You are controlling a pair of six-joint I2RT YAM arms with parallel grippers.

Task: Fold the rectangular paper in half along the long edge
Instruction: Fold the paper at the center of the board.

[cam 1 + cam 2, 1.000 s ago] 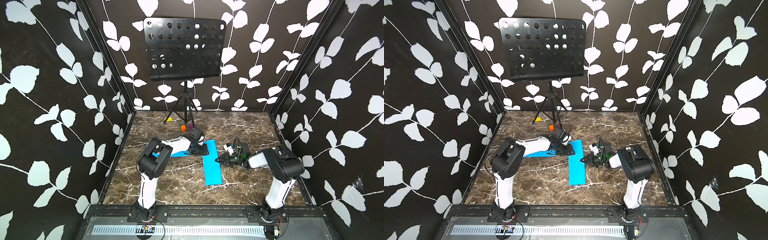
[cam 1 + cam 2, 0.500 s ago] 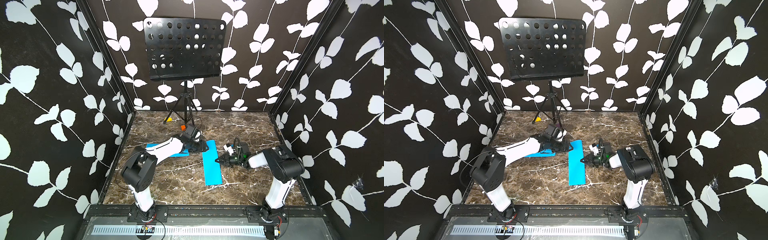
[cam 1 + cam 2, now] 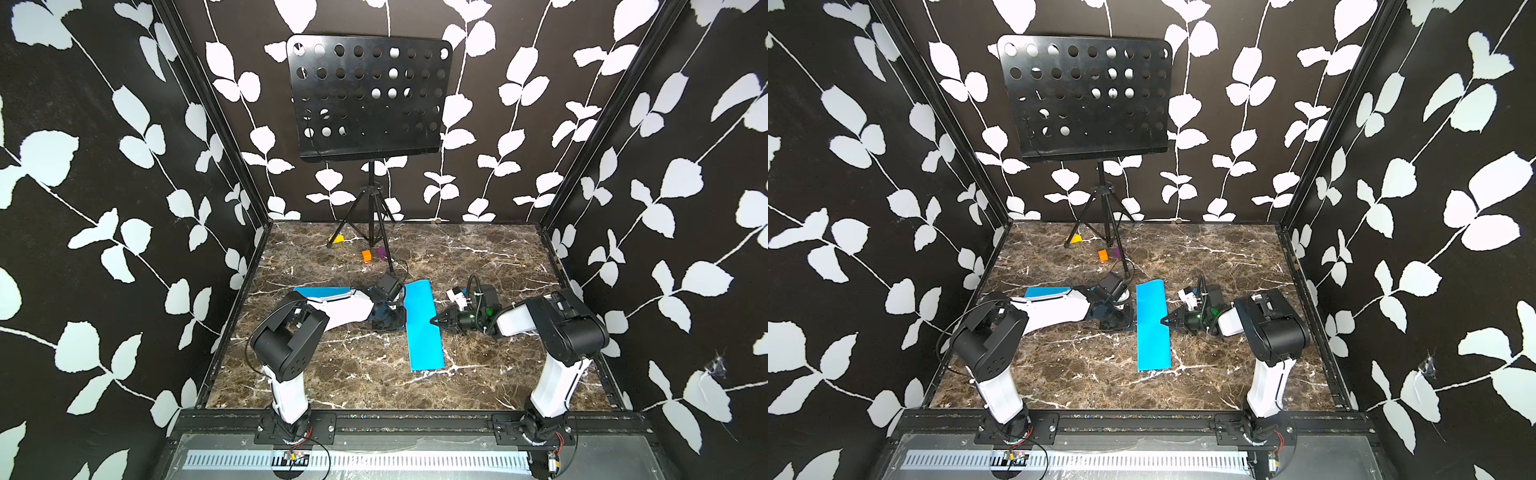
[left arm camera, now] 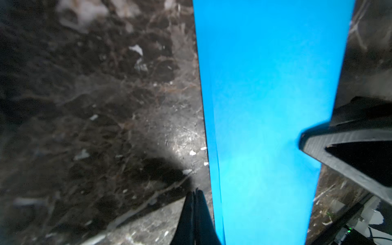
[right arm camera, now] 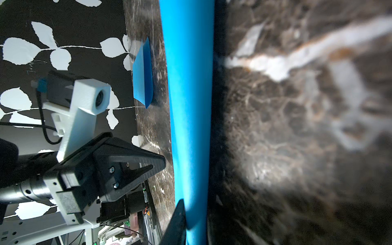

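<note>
The blue paper (image 3: 422, 328) (image 3: 1152, 328) lies as a long narrow strip on the marble table, a thin second layer showing along one long edge (image 4: 214, 148). My left gripper (image 3: 395, 322) (image 4: 195, 193) rests on the table right beside the strip's left long edge, shut with nothing between its fingers. My right gripper (image 3: 433, 321) (image 3: 1163, 321) is at the right long edge, about mid-length. It is part open around that edge: one finger (image 5: 180, 218) lies over the paper (image 5: 188, 106) and the other is hidden beneath it.
A second blue sheet (image 3: 320, 292) (image 5: 143, 74) lies under my left forearm. A black music stand (image 3: 365, 99) on a tripod stands at the back, with small yellow (image 3: 337, 238), orange (image 3: 366, 255) and purple (image 3: 381, 251) blocks around its legs. Patterned walls close three sides.
My left gripper has shut its jaws and shifted slightly toward the front along the paper's left edge, its elbow swinging out and back. The right gripper and the paper have stayed put.
</note>
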